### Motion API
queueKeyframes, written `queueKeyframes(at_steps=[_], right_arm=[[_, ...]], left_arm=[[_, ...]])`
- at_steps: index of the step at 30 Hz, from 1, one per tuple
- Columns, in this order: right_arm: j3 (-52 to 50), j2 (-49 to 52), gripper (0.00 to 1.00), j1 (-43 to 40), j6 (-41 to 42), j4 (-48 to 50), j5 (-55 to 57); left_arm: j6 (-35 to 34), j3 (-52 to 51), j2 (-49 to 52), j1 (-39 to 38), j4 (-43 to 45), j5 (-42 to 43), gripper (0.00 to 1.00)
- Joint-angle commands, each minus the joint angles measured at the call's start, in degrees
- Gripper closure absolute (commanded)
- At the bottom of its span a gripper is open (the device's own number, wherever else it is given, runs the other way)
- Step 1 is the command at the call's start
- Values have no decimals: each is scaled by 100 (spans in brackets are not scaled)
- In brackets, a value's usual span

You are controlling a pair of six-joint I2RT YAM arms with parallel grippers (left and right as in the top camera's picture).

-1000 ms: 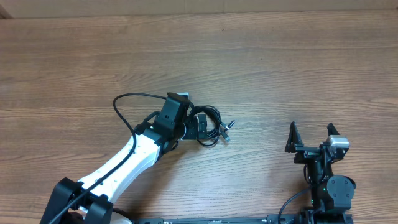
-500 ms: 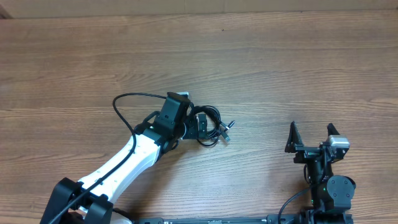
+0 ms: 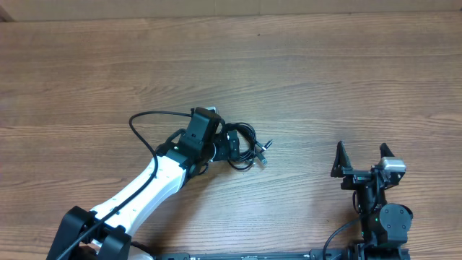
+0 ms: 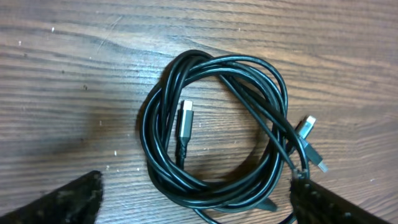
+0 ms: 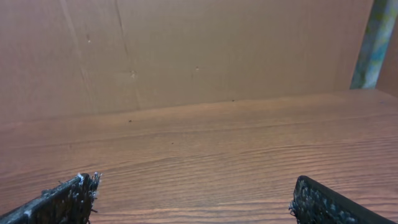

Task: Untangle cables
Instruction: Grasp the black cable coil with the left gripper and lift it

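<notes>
Loosely coiled glossy black cables [image 4: 151, 134] lie on grained wood [image 4: 74, 74] before the wide-spread left end effector [image 4: 196, 186].

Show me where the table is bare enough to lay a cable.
Bare table: the band beyond the cable coil to the far edge, and the stretch between coil and right hand. Crowded: at the coil, under the left hand, and along the left arm.

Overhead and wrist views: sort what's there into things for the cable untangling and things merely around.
For the job:
cables, one black coil
plug ends
left gripper, open over the coil
right gripper, open, away from it

Merely around:
wooden table
brown board behind it
</notes>
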Motion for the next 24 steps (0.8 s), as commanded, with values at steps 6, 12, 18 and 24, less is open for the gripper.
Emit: queueKeyframes(at_steps=[6, 12, 18, 24], right_arm=[[-59, -42, 0, 26, -7, 35, 13], [-59, -42, 0, 26, -7, 35, 13], [-59, -42, 0, 26, -7, 35, 13], [-59, -42, 0, 26, -7, 35, 11]], left_arm=[[-1182, 116, 254, -44, -205, -2, 23], [-2144, 129, 640, -219, -166, 81, 26], [-2614, 249, 1108, -264, 50, 92, 33], [-2524, 398, 1259, -262, 44, 90, 78]])
